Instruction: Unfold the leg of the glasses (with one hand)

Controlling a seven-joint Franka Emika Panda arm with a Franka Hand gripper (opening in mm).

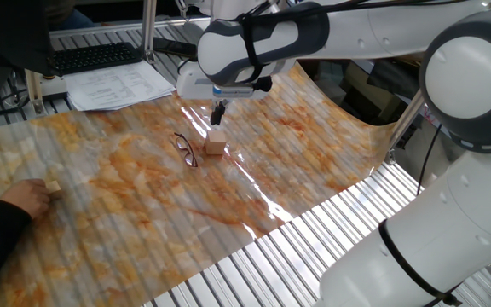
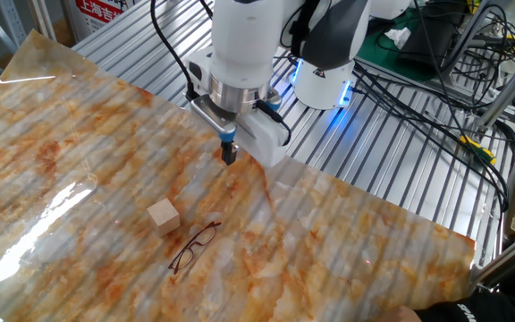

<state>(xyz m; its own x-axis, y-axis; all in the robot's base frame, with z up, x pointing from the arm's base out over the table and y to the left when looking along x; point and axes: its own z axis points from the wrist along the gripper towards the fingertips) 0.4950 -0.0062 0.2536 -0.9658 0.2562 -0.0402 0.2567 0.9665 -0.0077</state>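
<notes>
while the gripper hangs above the tabletop with its dark fingers pressed together and nothing between them, the glasses lie flat on the marbled orange sheet, well apart from it. seen from the other fixed view, the glasses sit at about 7 o'clock from the gripper, with the small tan wooden cube just beside them, lying to their left. in one fixed view the gripper hovers just above and behind the cube, and the glasses rest at about 8 o'clock from it, near the cube's left side but not touching.

the long axis of the glasses runs from roughly 8 o'clock to 2 o'clock in the other fixed view. the leg is too thin to tell apart from the frame in either view. a person's hand in a dark sleeve rests at the tabletop's left edge.
</notes>
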